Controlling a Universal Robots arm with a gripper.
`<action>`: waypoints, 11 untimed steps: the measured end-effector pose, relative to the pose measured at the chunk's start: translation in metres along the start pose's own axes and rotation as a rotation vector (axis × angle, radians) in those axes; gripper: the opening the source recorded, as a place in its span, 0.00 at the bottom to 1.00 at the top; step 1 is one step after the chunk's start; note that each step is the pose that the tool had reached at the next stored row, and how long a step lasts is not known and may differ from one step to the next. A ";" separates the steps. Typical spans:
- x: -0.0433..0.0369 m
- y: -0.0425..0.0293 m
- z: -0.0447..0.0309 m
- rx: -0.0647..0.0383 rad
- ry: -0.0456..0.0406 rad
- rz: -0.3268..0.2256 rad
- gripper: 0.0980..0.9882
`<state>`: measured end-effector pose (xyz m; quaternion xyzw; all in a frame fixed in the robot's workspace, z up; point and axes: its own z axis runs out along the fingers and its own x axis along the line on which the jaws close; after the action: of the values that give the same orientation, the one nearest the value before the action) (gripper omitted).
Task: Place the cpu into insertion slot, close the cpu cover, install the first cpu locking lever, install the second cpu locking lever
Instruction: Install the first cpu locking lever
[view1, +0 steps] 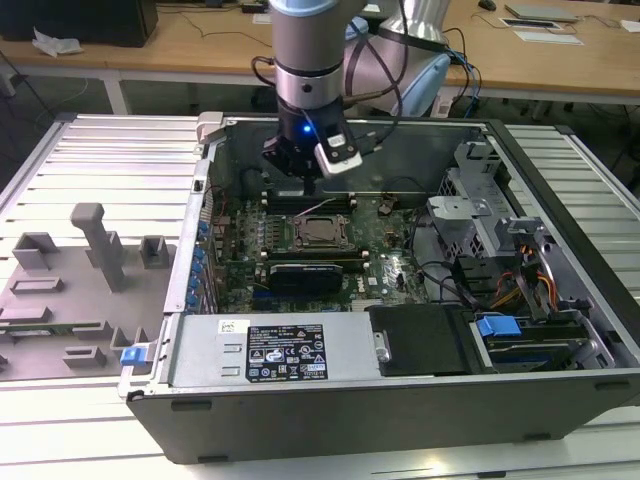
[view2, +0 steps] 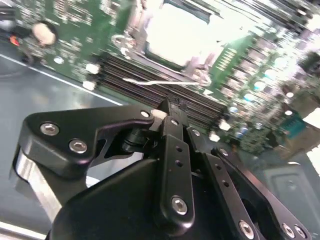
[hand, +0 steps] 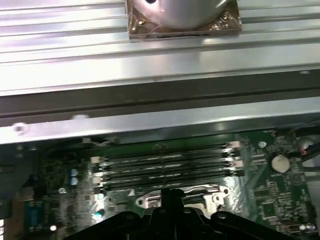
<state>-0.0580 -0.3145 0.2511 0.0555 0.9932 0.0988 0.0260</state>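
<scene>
Ribbed aluminium counter (view1: 90, 150) carries an open computer case (view1: 400, 400) lying on its side, with a grey moulded fixture tray (view1: 90, 250) on the exterior view's left and wooden desks behind. The arm (view1: 310, 50) reaches down into the case. Its claw (view1: 310, 185) hangs just above the row of memory slots (view1: 310, 203), a little short of the insertion slot (view1: 296, 236) on the green motherboard (view1: 390, 240).

The cpu (view1: 323, 232) already sits in that slot, its pale metal top glaring bright in the second wrist view (view2: 175, 32). The cpu cover (view1: 343, 232) appears to lie down around it, though how flat it sits is hard to judge. A thin pale rod (view2: 150, 82), likely one of the locking levers, lies across the memory slots, apparently not yet latched.

In the second wrist view the claw (view2: 167, 107) looks clenched, its fingertips together with nothing gripped between them.

The main risk I see is contact in the wrong place. The black tips hang over the memory slots and their white end clips (hand: 235, 162), so a descent slightly off line could strike those instead of the rod. The thin, springy rod could slide off a narrow closed tip and snap up. If the cover is not fully flat, forcing the rod down might load the chip unevenly on the pin field. The long black graphics card (view1: 305, 275) lies just beyond the slot, and a wide sweep could clip it.
</scene>
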 end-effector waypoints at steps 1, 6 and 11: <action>-0.0047 0.0004 0.0006 0.000 0.0000 0.000 0.01; -0.0046 -0.0002 0.0036 -0.004 -0.0384 -0.008 0.01; -0.0033 -0.0010 0.0072 -0.007 -0.0769 -0.015 0.01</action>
<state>-0.0544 -0.3145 0.2440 0.0515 0.9916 0.0996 0.0651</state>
